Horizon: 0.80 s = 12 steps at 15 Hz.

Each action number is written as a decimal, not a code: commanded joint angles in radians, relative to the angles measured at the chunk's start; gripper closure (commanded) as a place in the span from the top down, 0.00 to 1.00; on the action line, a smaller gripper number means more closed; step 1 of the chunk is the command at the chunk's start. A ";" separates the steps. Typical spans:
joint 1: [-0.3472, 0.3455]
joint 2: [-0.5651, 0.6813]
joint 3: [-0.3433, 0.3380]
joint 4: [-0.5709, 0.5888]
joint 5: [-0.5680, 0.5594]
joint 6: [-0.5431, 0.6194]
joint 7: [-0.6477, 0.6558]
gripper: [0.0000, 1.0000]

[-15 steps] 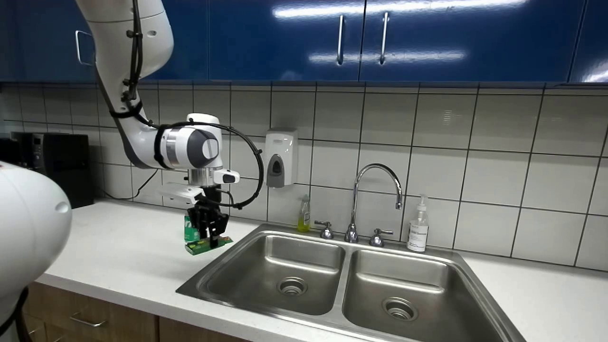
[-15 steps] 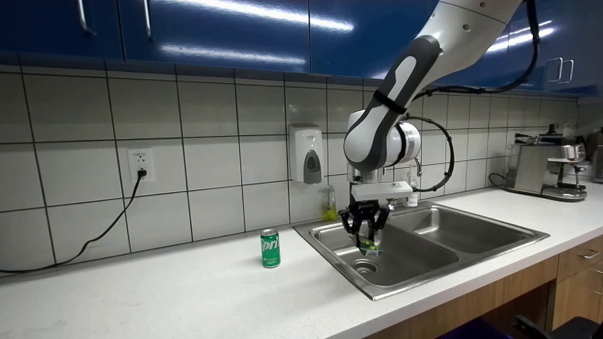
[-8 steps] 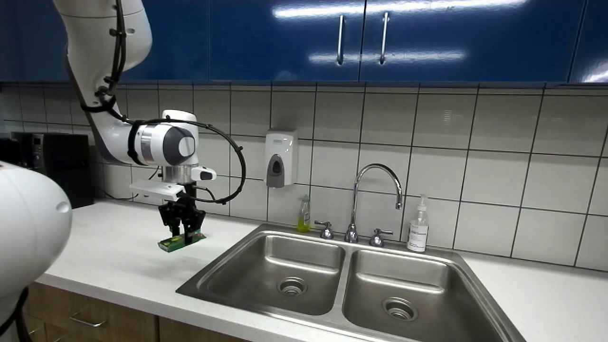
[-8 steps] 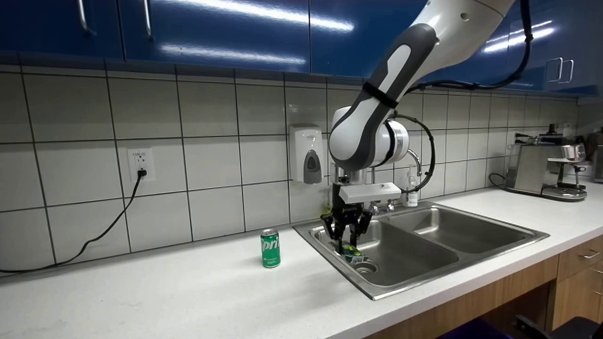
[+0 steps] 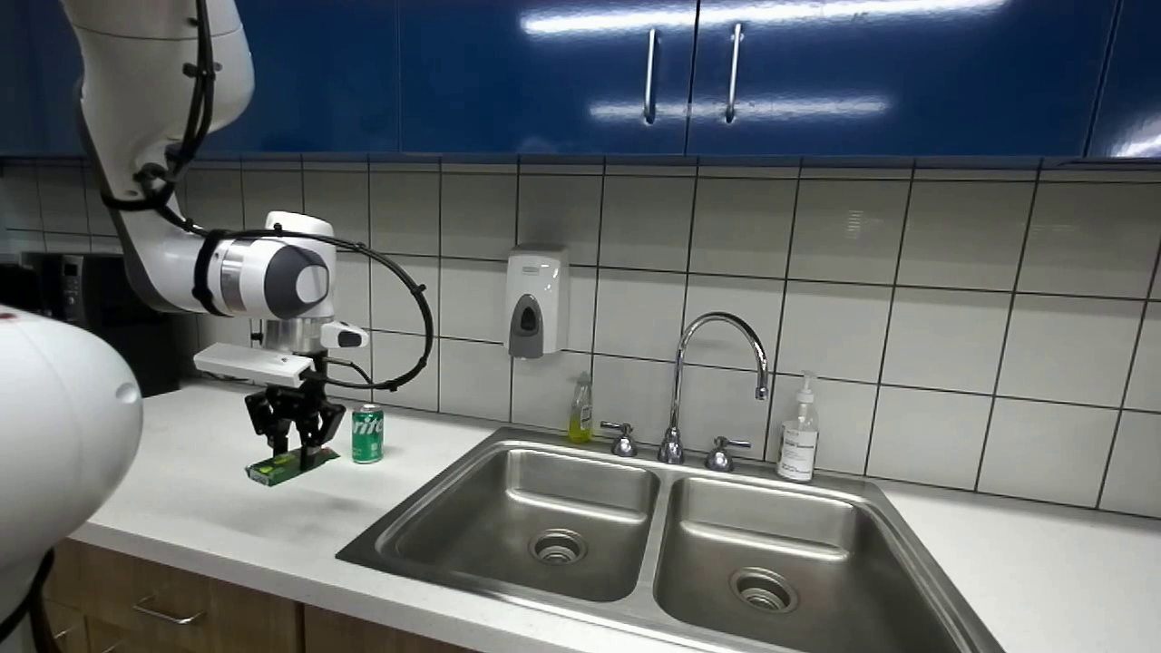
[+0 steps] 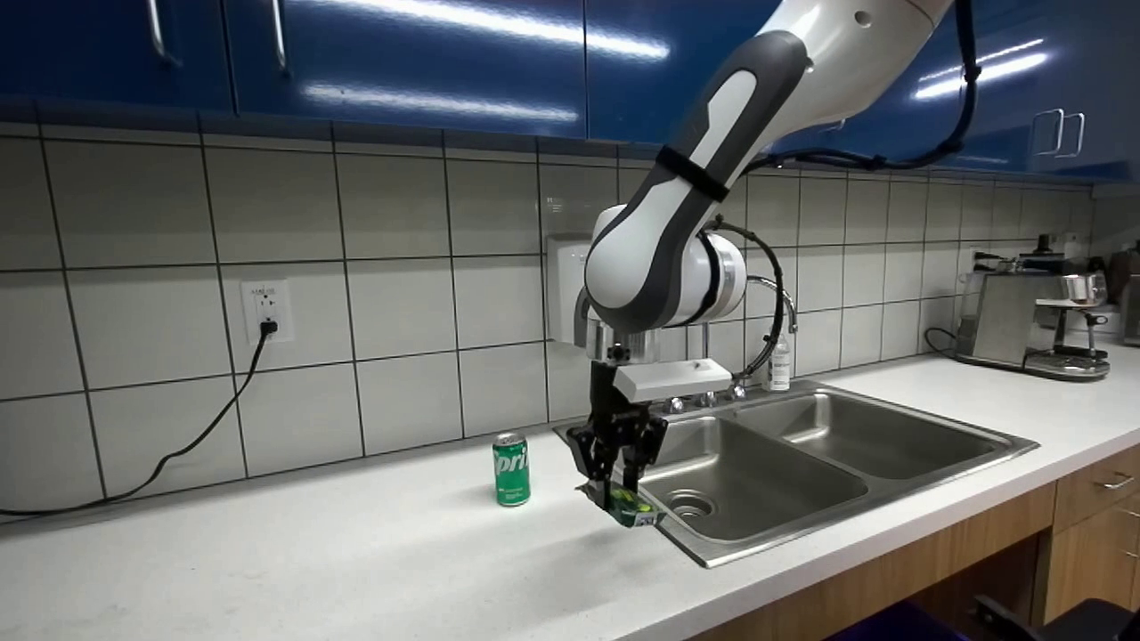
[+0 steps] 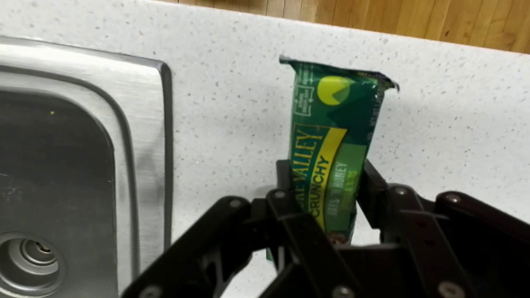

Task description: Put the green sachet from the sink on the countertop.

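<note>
We see the gripper (image 7: 327, 180) pinching the green packet (image 7: 331, 128) across its narrow width, pressed against both long sides. In the wrist view we can read "VALLEY", "CRUNCHY" and "HONEY" on the wrapper; the end of it nearer the camera is partly hidden behind the gripper. The packet is over the counter (image 6: 312, 570), just beside the rim of the sink (image 7: 145, 103). It hangs raised and roughly level — in both exterior views we find a soft shadow on the surface below it. In an exterior view the packet (image 6: 628, 509) covers a bit of the sink's edge, though from the wrist we see the pale speckled counter beneath it.

A green soda can (image 5: 367, 437) stands upright on the counter, apart from the packet and nearer the tiled wall (image 5: 830, 336). We see it in both exterior views.

At the back of the sink a curved faucet (image 5: 676, 394) stands between two handles. To one side is a bottle of yellow liquid (image 5: 580, 419), to the other a pump bottle (image 5: 798, 451) with a white label. A soap dispenser (image 5: 537, 304) hangs on the wall under blue cabinets (image 5: 544, 91). In an exterior view we also make out a coffee machine (image 6: 1015, 325) farther along the counter — well apart from the packet — and a wall outlet (image 6: 260, 303) with a black plug in it.
</note>
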 commanded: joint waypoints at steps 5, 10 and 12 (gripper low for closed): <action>0.030 0.121 0.057 0.114 0.006 -0.009 -0.056 0.16; 0.041 0.215 0.066 0.196 0.003 0.011 -0.076 0.16; 0.045 0.253 0.065 0.230 -0.001 0.018 -0.079 0.16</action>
